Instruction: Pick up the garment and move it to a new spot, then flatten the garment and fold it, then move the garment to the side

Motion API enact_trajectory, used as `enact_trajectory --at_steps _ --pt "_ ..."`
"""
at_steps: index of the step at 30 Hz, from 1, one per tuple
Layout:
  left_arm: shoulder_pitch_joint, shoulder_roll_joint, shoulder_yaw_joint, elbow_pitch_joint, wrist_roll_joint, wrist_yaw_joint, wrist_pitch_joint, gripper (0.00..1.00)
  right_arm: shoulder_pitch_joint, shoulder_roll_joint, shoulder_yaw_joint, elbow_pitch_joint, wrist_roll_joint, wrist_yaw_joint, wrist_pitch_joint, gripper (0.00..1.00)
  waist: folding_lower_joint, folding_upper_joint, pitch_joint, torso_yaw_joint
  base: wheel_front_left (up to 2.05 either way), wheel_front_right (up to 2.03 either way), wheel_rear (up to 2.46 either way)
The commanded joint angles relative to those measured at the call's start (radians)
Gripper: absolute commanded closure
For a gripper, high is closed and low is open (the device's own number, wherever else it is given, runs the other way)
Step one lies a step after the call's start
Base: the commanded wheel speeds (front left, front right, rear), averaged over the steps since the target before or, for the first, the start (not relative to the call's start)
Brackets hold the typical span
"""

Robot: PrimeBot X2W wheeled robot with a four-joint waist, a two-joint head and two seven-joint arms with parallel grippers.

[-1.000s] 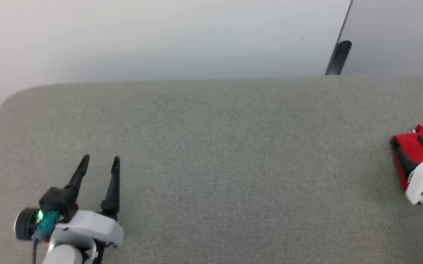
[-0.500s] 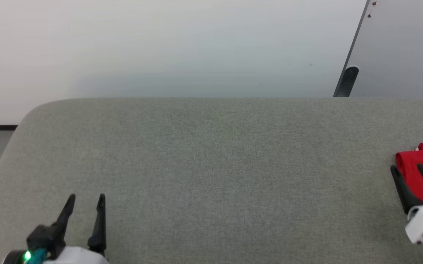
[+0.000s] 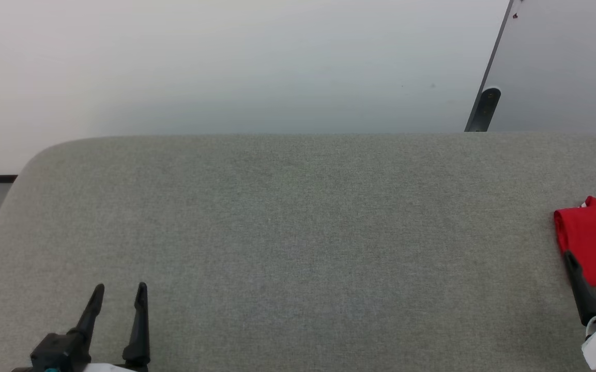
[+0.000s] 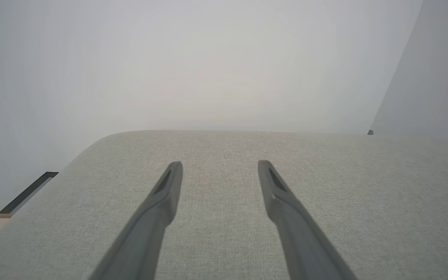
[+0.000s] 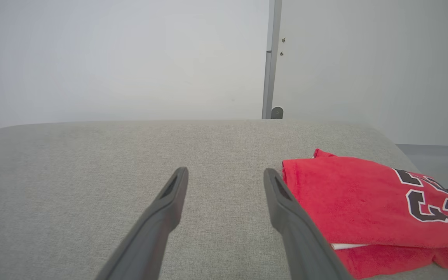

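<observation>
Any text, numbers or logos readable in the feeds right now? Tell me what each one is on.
"23", probably: large black figures outlined in white on the folded red garment, lying sideways and cut off by the edge of the right wrist view, so not certain.
Nothing else is readable: I see no lettering on the grey cushion or the wall.

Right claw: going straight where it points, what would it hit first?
Likely nothing nearby: the right claw points over bare grey cushion toward the wall. The garment lies close beside it and might get brushed.
</observation>
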Motion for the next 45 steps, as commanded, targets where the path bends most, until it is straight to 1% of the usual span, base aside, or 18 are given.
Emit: enact_trajectory --at_steps 1,13,23,27,39,45 --pt "0.001 0.001 -0.002 -0.006 -0.002 0.006 0.002 0.00 0.017 0.013 -0.012 -0.019 -0.013 -0.001 0.012 0.00 0.0000 -0.0001 0.001 0.000 0.00 0.00 0.00" --pt "-0.002 0.004 -0.010 -0.021 -0.009 0.016 0.015 0.00 0.047 0.052 -0.041 -0.082 -0.035 -0.001 0.050 0.00 0.0000 -0.0001 0.008 0.005 0.00 0.00 0.00" --pt "-0.006 0.005 -0.014 -0.029 -0.014 0.027 0.017 0.00 0.049 0.058 -0.041 -0.107 -0.039 -0.001 0.033 0.00 0.0000 -0.0001 0.015 0.007 0.00 0.00 0.00" --pt "-0.011 0.001 -0.014 -0.030 -0.012 0.028 0.014 0.00 0.051 0.062 -0.034 -0.116 -0.043 -0.001 -0.001 0.00 0.0000 -0.0001 0.018 0.009 0.00 0.00 0.00" --pt "-0.032 -0.006 -0.013 -0.020 -0.017 0.023 0.004 0.00 0.070 0.090 -0.045 -0.100 -0.099 -0.001 -0.173 0.00 0.0000 -0.0001 0.019 0.010 0.00 0.00 0.00" --pt "-0.037 -0.004 -0.014 -0.014 -0.015 0.018 0.001 0.00 0.067 0.101 -0.042 -0.076 -0.110 -0.001 -0.214 0.00 0.0000 -0.0001 0.019 0.011 0.00 0.00 0.00"
